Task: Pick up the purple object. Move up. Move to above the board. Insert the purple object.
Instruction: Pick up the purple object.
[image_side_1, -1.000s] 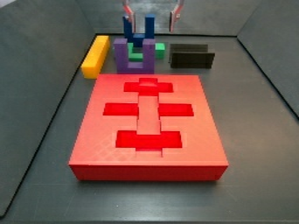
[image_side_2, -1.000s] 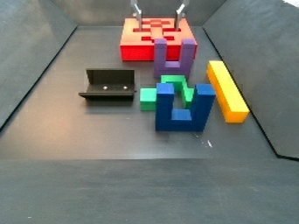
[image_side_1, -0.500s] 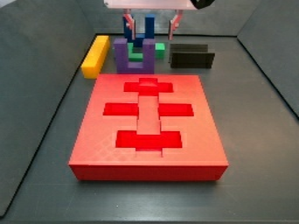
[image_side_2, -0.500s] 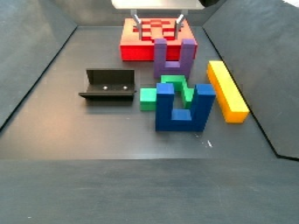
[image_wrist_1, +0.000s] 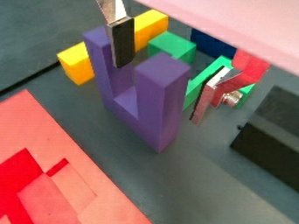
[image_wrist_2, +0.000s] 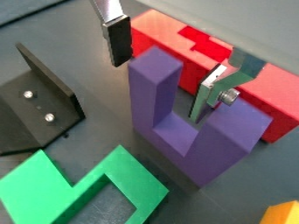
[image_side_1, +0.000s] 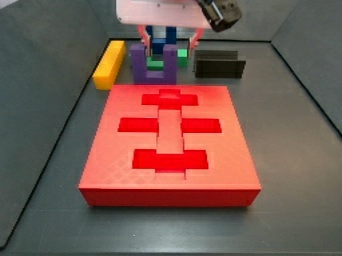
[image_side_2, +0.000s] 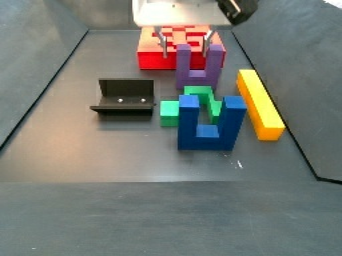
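The gripper (image_wrist_2: 163, 74) hangs over the purple object (image_wrist_2: 193, 122), its fingers (image_wrist_2: 117, 39) spread wide around one prong, not touching. The purple object stands on the tabletop (image_side_2: 107, 145) just beside the board (image_side_1: 167, 140).

On the dark grey bench (image_side_2: 80, 130) sat the board (image_side_1: 167, 145), with the purple object (image_side_2: 198, 68) just beside it. The gripper (image_side_2: 185, 42) hung over that block. Green block (image_side_2: 181, 105), blue piece (image_side_2: 211, 125), yellow bar (image_side_2: 259, 102) and fixture (image_side_2: 123, 99) rested nearby.
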